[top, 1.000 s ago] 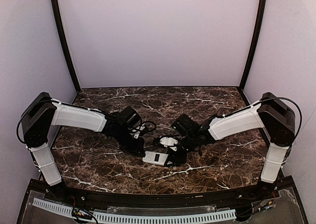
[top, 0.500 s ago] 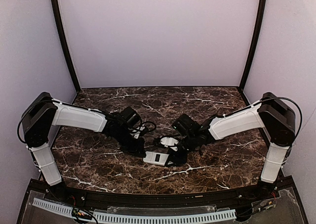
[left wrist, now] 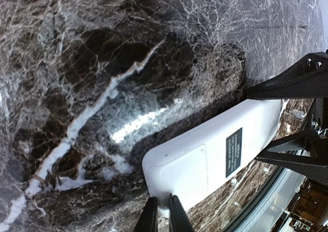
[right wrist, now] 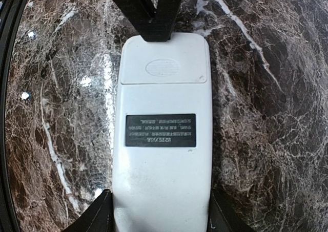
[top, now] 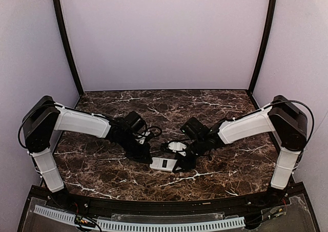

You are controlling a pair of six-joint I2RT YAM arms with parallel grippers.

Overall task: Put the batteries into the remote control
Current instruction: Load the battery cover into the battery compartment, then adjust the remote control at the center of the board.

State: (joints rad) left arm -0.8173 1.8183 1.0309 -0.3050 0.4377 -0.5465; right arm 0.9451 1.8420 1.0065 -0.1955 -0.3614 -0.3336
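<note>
Remote control [top: 165, 163] lies back-up mid tabletop [top: 233, 168]. Right gripper [right wrist: 161, 212] fingers clamped on its long sides at one end. Left gripper [left wrist: 163, 211] fingers together, tips at the battery cover [right wrist: 164, 60] end. Cover on; dark label [right wrist: 160, 130] mid-back.

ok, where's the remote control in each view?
Top external: remote control, just below centre.
Left wrist: remote control, lower right, back up.
Right wrist: remote control, centre, back up.
Shared landmark: dark label on its back.
</note>
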